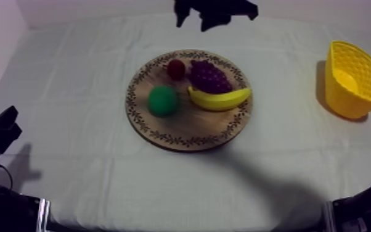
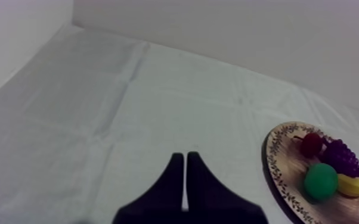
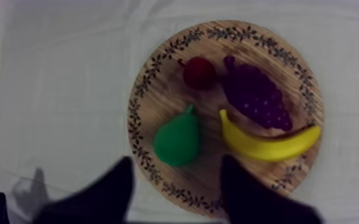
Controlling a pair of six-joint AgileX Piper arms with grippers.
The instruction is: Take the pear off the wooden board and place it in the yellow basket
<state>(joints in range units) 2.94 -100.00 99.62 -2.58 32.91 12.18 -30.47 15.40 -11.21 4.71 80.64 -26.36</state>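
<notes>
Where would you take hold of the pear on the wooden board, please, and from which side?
Grip the pear across its broad belly, coming down from above with the open right tool. It seems to lie with its neck toward the small red fruit, leaving both flanks free, even beside the banana.

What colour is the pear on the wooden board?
Green. The pear shows best in the right wrist view, beside the banana.

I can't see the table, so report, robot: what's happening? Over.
Left gripper shut, off aside. Right gripper open over round wooden board. Green pear lies on it, ungrasped. Yellow banana close beside pear.
</notes>
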